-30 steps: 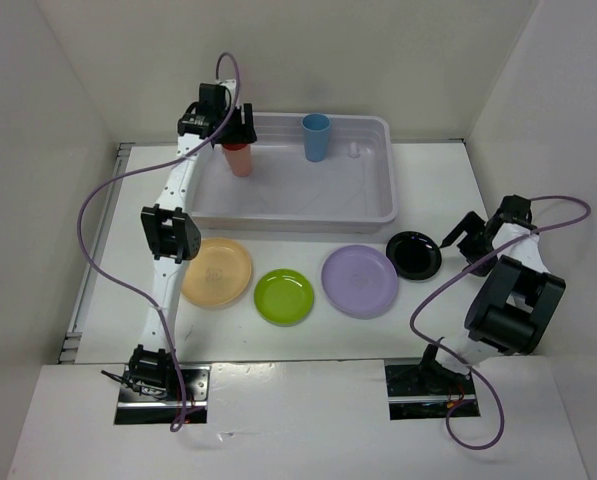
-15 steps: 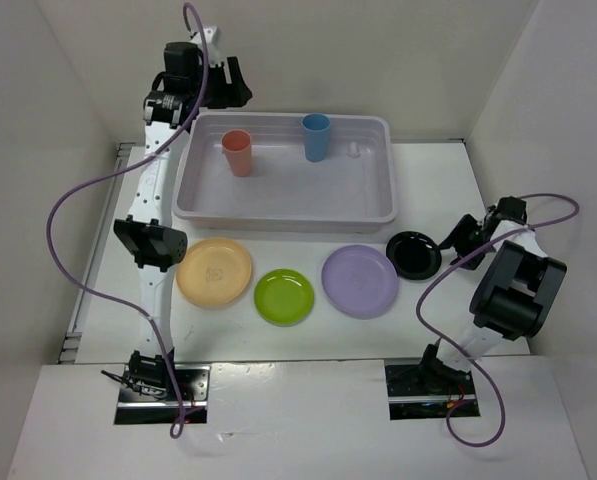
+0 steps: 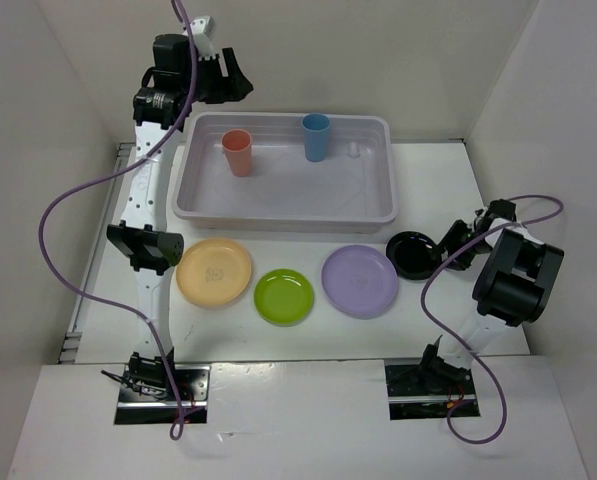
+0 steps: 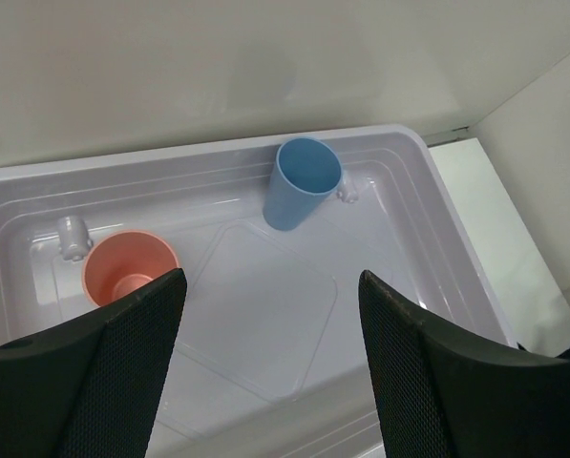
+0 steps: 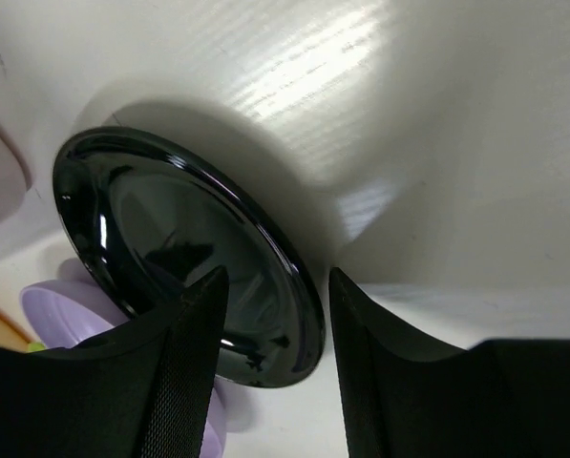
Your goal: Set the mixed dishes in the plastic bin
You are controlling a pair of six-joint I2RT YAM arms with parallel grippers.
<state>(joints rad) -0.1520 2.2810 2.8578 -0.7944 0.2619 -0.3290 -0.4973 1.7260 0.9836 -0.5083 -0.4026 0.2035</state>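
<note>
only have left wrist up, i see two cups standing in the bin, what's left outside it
observer: Four plates in a row in front of the bin: pale orange plate, lime green plate, lilac plate, black plate.
operator: where's the right claw
observer: The right claw is at the black plate's right edge. It straddles the rim, with a gap showing on one side.
operator: and where does my claw sit from above
observer: The left claw is raised high near the bin's far left corner.
</note>
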